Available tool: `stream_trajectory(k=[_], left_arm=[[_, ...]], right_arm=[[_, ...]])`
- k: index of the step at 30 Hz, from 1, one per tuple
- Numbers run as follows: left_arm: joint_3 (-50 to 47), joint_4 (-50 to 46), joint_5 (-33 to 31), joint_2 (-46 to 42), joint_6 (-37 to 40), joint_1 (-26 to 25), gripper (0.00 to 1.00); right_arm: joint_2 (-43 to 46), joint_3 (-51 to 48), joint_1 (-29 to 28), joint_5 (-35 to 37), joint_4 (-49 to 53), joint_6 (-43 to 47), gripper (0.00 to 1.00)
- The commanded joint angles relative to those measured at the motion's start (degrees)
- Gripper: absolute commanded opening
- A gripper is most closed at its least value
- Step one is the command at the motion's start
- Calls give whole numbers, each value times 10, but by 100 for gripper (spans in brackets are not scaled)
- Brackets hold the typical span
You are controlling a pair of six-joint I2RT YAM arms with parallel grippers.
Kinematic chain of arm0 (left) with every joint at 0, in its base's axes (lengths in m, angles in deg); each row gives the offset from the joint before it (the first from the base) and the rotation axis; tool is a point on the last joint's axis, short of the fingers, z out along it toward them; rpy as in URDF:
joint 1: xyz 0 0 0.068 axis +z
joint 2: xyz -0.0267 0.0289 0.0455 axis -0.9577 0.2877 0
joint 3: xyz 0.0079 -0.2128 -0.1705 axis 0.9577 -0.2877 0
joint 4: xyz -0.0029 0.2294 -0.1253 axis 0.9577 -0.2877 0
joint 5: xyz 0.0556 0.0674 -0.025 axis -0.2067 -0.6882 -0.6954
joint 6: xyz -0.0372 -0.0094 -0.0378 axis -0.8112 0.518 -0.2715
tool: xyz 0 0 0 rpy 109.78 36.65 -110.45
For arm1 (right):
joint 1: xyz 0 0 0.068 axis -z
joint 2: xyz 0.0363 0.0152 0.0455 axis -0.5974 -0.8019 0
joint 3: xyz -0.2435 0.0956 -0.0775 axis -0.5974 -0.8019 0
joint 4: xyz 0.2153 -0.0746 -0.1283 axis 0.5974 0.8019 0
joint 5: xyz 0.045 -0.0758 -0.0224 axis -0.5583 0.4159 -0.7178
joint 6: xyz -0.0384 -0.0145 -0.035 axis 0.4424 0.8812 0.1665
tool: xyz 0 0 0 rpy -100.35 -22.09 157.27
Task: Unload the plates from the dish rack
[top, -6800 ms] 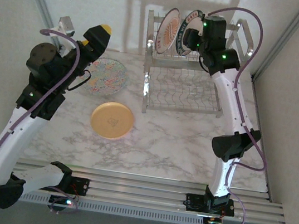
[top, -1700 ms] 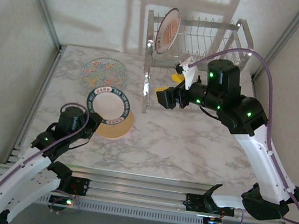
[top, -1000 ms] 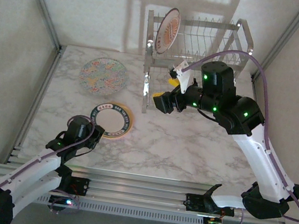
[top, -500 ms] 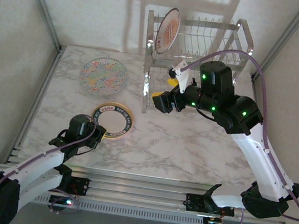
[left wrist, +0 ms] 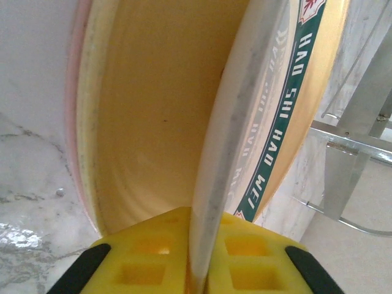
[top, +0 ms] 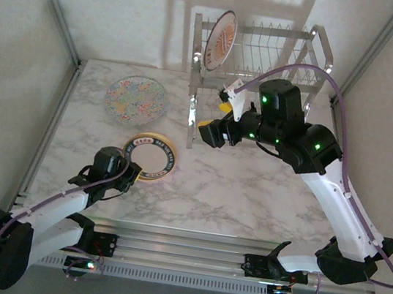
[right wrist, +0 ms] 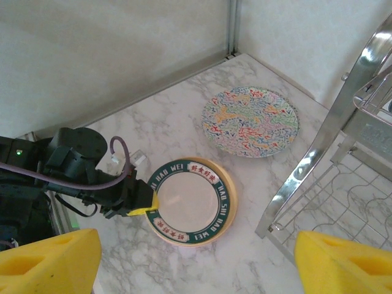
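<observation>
The green-rimmed plate (top: pixel 149 156) now lies flat on the yellow plate (top: pixel 171 160), toward the near left corner of the table (top: pixel 249 192). The jaws of the left gripper (left wrist: pixel 197 245) still pinch its rim. The right gripper (top: pixel 215 120) hangs wide and empty beside the dish rack (top: pixel 270 51), where the sunburst plate (top: pixel 220 41) stands, probably next.

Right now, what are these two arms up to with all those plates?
Two robot arms are emptying a dish rack of its plates. The left gripper is pinched on the rim of a green-rimmed white plate, which sits on a yellow plate on the marble table. A floral plate lies flat farther back. The right gripper hangs open and empty in front of the rack, where one orange sunburst plate stands upright in the top tier.
</observation>
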State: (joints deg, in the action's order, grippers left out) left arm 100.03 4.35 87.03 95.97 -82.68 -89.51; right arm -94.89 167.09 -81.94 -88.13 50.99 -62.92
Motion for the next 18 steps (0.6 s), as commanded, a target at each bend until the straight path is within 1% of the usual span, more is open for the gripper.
stream_trajectory(k=[1, 2, 5, 6, 10, 11, 13, 18], left_arm=[[20, -4, 8, 9, 17, 6, 15], [23, -10, 7, 9, 19, 6, 16], [33, -32, 2, 3, 21, 7, 25], [39, -42, 0, 0, 22, 7, 29], [76, -102, -14, -5, 40, 7, 50], [84, -113, -16, -5, 45, 7, 54], [101, -137, -19, -4, 55, 7, 58], [131, -172, -23, 2, 68, 7, 59]], right_arm=[[-2, 15, -6, 3, -4, -3, 83], [-3, 16, -6, 3, -4, -2, 83], [-5, 18, -6, 4, -3, -1, 83], [-5, 19, -6, 4, -3, 0, 83], [-6, 21, -6, 4, -2, 1, 83], [-7, 21, -6, 5, -2, 1, 83], [-8, 23, -6, 8, -2, 1, 83], [-8, 23, -6, 46, -11, -5, 83]])
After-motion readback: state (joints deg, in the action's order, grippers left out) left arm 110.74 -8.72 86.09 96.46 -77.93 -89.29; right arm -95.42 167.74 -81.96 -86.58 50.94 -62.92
